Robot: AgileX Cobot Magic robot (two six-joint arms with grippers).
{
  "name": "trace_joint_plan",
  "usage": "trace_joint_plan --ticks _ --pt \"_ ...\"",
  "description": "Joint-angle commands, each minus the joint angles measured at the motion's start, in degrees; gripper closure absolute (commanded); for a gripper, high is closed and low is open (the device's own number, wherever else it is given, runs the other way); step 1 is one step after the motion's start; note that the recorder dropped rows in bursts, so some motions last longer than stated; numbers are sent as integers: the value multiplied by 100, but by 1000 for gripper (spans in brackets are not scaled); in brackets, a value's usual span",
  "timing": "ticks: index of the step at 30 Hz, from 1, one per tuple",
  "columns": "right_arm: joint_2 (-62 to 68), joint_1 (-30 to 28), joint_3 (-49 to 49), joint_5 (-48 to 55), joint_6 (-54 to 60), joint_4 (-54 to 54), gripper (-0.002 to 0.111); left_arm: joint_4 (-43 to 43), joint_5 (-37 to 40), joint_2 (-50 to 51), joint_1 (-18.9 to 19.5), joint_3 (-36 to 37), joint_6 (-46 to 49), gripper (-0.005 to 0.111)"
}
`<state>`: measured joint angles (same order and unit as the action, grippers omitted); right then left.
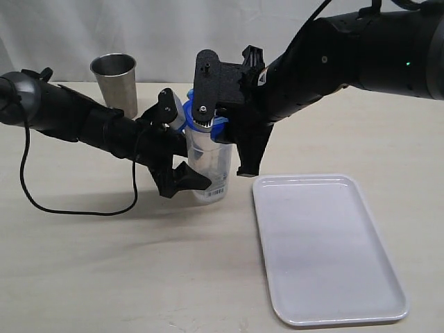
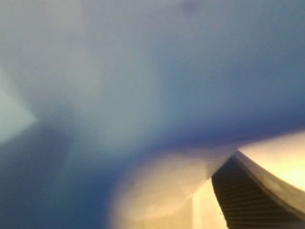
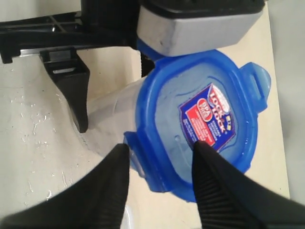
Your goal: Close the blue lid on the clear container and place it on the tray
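The clear container stands upright on the table, left of the tray. The blue lid lies on its mouth, sticker up; its flaps stick out sideways. My left gripper straddles the container. Its grey pad is against the lid's edge and its other finger is close beside the container wall. Contact is unclear. The left wrist view is a blue blur with one finger. My right gripper hangs open over the lid, one fingertip above the sticker, the other outside a flap.
A steel cup stands at the back left, behind the left arm. A black cable loops on the table at the left. The white tray lies flat at the front right with nothing on it.
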<state>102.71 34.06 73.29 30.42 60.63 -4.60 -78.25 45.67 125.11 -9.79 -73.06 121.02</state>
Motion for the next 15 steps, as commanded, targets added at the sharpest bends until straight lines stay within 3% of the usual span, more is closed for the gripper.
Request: trace_joint_plan --ticks 1,2,3,6,15 --pt "421 10 -274 1185 -156 -204 70 -83 -284 -6 -18 29 -1 36" --pt "421 10 -274 1185 -156 -204 70 -83 -284 -6 -18 29 16 32" --pt "421 10 -274 1185 -156 -204 70 -158 -308 -6 -18 29 24 18" --pt "421 10 -274 1185 -156 -204 70 -99 -309 -6 -18 29 93 2" --pt "421 10 -274 1185 -156 -204 70 -43 -481 -6 -18 29 174 2"
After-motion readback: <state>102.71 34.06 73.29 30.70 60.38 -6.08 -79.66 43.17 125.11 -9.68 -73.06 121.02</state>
